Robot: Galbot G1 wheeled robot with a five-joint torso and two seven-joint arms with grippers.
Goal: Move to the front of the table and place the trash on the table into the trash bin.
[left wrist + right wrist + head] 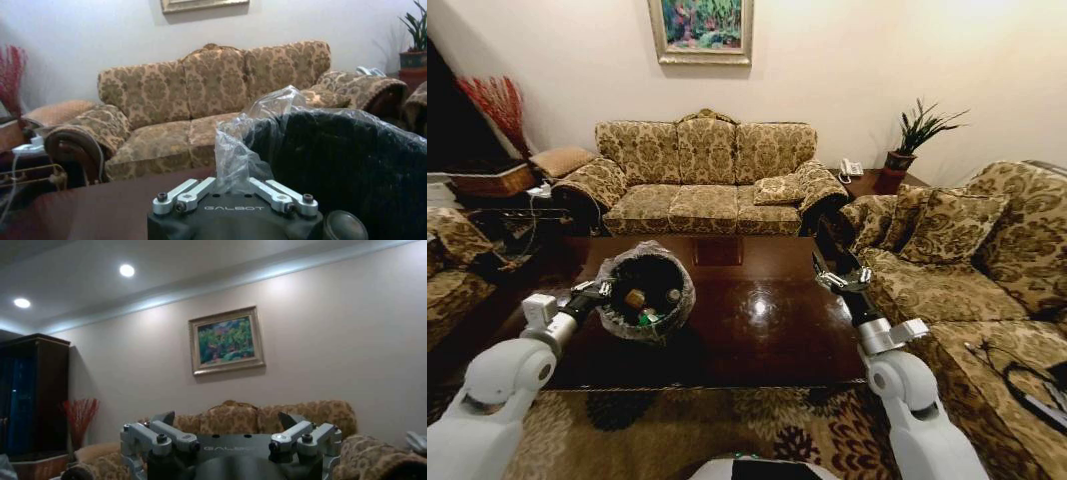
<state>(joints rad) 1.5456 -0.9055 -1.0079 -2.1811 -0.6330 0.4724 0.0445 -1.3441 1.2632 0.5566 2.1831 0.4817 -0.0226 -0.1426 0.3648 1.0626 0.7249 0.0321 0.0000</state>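
Item 1, my left gripper (599,290): closed down on the crinkled clear plastic liner at the near-left rim of the small round black trash bin (679,300). In the left wrist view the fingers (257,186) pinch a tuft of that clear plastic (233,155), with the bin's dark wall (347,160) rising just beside them.

Item 2, trash bin: stands on the left half of the large low rectangular coffee table of glossy dark brown wood (767,330), bag folded out over the rim all round. Inside lie the pieces of trash (645,305): a tan block-like piece, a green wrapper, a pale scrap and a dark bottle-like piece; I cannot make out a red one with certainty.

Item 3, my right gripper (844,279): raised above the table's right edge, fingers spread wide apart, nothing between them. The right wrist view shows both finger pairs (303,432) splayed open and pointing at the far wall.

Item 4, table: top bare and reflective apart from the bin, a square inlaid panel (718,251) near its far edge.

Item 5, surroundings: a gold-patterned three-seat sofa (707,180) behind the table, a matching sofa (967,260) at the right, a framed painting (702,28) on the wall, a patterned rug (727,430) under the near edge.
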